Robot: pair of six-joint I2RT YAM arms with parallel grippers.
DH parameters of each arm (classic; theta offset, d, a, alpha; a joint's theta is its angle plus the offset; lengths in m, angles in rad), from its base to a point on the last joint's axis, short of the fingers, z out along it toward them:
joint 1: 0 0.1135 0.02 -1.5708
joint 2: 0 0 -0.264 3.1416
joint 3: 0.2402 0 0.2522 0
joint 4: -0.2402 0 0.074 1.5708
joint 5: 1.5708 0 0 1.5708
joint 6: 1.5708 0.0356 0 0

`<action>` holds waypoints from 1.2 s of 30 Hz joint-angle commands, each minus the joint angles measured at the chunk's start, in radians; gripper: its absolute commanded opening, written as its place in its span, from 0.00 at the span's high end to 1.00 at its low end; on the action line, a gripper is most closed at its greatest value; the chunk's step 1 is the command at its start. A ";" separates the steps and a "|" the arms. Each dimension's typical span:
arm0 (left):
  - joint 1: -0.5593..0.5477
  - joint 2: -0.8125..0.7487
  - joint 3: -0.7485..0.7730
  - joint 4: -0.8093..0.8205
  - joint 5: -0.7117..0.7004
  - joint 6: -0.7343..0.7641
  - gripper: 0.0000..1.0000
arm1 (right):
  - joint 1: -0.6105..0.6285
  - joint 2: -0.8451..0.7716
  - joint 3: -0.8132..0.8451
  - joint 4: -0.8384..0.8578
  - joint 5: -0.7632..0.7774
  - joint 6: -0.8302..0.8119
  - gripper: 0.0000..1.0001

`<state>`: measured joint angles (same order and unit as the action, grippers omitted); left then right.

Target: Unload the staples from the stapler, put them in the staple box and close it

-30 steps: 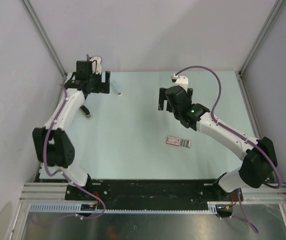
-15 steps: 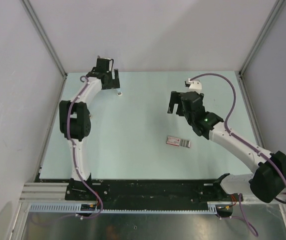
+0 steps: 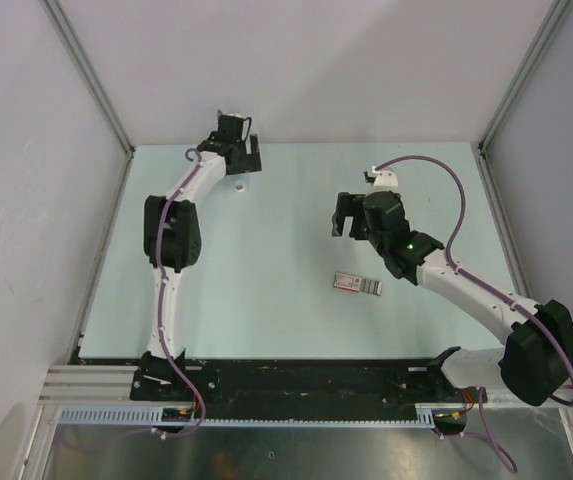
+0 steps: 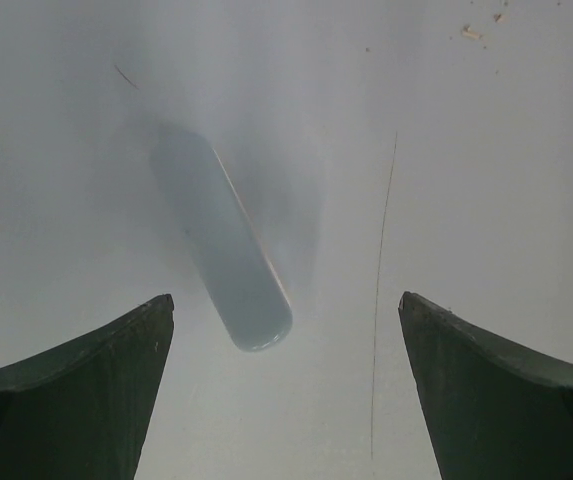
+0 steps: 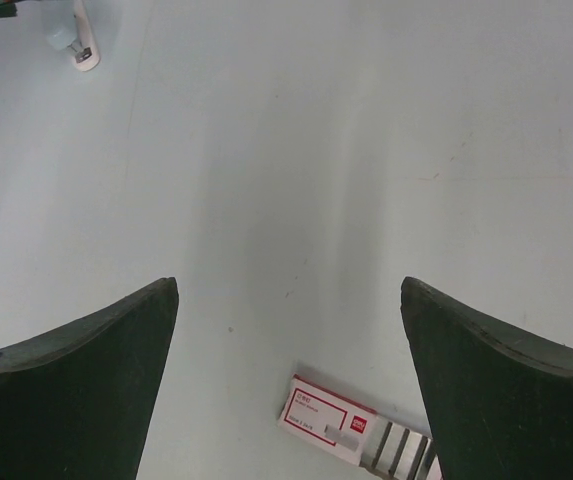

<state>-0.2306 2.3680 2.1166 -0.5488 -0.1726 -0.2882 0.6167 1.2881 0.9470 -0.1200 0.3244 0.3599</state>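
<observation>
At the upper left of the overhead view, just under the left gripper (image 3: pixel 240 163): stapler (image 3: pixel 237 184), flat on the table (image 3: pixel 266 250). In the left wrist view, slantwise and blurred between the wide-apart fingers (image 4: pixel 86 390), nearer the left-hand one, touching neither. Shift the wrist to centre the body in the gap. Rotate to square the fingers across the narrow width. Descend, then close on the mid-body without pressing the top down. No staples discernible in it at this range. At the lower centre of the overhead view: box (image 3: pixel 349 282), well apart from the stapler. Just above the box: right gripper (image 3: pixel 349 228), fingers likewise spread, holding nothing. Bring across only once the body is pinned.
</observation>
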 commanded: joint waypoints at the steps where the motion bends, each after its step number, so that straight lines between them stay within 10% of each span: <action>1: 0.008 0.032 0.048 -0.033 0.001 -0.032 0.01 | -0.013 -0.027 -0.014 0.071 -0.029 -0.017 0.02; 10: 0.018 0.067 0.057 -0.065 0.005 -0.031 0.08 | -0.038 -0.033 -0.046 0.108 -0.070 -0.011 0.03; 16: 0.018 0.084 0.099 -0.066 0.000 -0.009 0.44 | -0.042 -0.039 -0.062 0.125 -0.091 -0.009 0.05; 25: 0.019 0.088 0.081 -0.068 -0.013 0.036 0.52 | -0.042 -0.035 -0.068 0.152 -0.109 -0.007 0.08; 36: 0.010 -0.100 -0.187 -0.067 -0.027 0.049 0.97 | -0.023 -0.042 -0.068 0.156 -0.116 -0.005 0.11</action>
<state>-0.2150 2.4023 2.0502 -0.5468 -0.1822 -0.2527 0.5797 1.2739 0.8803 -0.0082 0.2138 0.3580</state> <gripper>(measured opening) 0.366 0.903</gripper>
